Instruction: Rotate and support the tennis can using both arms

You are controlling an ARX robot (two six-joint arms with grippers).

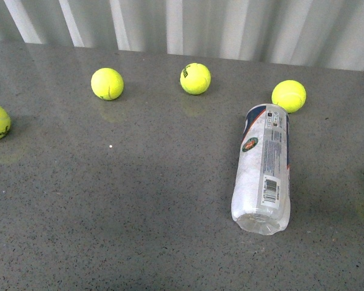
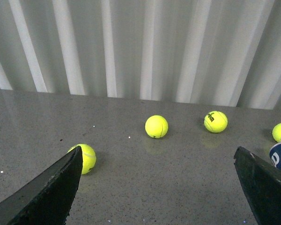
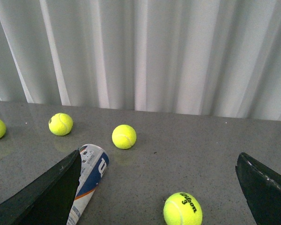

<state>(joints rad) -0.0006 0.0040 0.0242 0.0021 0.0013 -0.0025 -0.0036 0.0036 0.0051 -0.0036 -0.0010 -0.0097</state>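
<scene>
Nearest, the black left gripper (image 2: 158, 154) and right gripper (image 3: 159, 157) hang with jaws spread wide, gripping nothing. Beyond, the tall clear plastic tennis can (image 1: 264, 170) with a blue, white and orange label lies on its side, right of centre on the grey speckled table (image 1: 139, 200). Round, it could roll off if one finger nudges it unsupported. Just beside its far end, a yellow-green tennis ball (image 1: 289, 95) might get knocked away.

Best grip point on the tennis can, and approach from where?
Probably take the tennis can across its mid-body, from above, jaws spanning left-right. It lies on its side, long axis running away from the robot, so the round wall offers both flanks. Avoid the far end: a ball sits close there.
</scene>
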